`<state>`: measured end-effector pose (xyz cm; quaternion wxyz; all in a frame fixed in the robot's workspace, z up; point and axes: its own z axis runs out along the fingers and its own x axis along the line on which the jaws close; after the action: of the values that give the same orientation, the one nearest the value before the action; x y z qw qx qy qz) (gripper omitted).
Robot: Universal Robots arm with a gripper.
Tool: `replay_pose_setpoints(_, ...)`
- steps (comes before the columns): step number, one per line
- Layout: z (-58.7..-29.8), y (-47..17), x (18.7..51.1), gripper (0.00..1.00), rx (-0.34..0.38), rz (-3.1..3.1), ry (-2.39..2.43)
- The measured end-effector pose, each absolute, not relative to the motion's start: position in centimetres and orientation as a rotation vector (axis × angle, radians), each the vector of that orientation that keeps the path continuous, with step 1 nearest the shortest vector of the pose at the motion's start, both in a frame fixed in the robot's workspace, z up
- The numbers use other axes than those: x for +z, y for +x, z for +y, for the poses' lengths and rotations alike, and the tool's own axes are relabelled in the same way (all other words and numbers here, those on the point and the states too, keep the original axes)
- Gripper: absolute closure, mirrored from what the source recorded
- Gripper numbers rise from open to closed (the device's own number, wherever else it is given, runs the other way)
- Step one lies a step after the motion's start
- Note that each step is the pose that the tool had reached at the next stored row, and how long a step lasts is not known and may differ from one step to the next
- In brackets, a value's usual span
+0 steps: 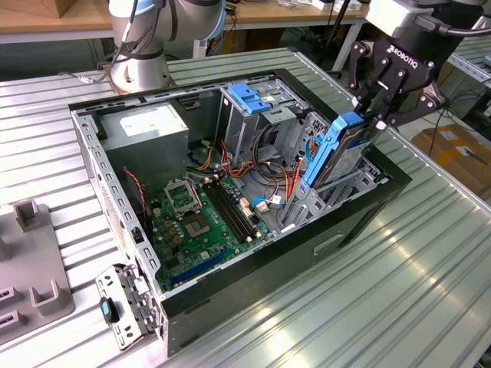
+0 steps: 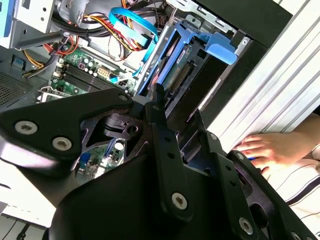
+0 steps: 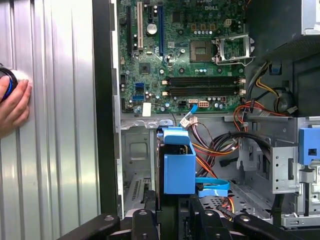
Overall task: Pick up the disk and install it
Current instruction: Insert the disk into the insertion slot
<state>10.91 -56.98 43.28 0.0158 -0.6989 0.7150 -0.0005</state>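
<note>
Over the drive bay (image 1: 354, 184) at the exterior view's right end of the open computer case (image 1: 307, 257), the gripper (image 1: 376, 116) was clamped on the disk (image 1: 341, 153) (upper end), holding it tilted, probably to match the bay's slot.

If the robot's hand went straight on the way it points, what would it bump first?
The hand grips the disk, pointing down into the computer case. The disk would probably meet the grey drive bay below first; depth is unclear.

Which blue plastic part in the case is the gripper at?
The disk, tilted at the exterior view's right; the blue latch atop the cage stands untouched.
</note>
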Motion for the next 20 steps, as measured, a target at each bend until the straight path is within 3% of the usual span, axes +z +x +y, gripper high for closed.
replay_pose_setpoints(20, -57.0, 10.9, 40.4, 0.65, -0.003, 2.223, -2.173)
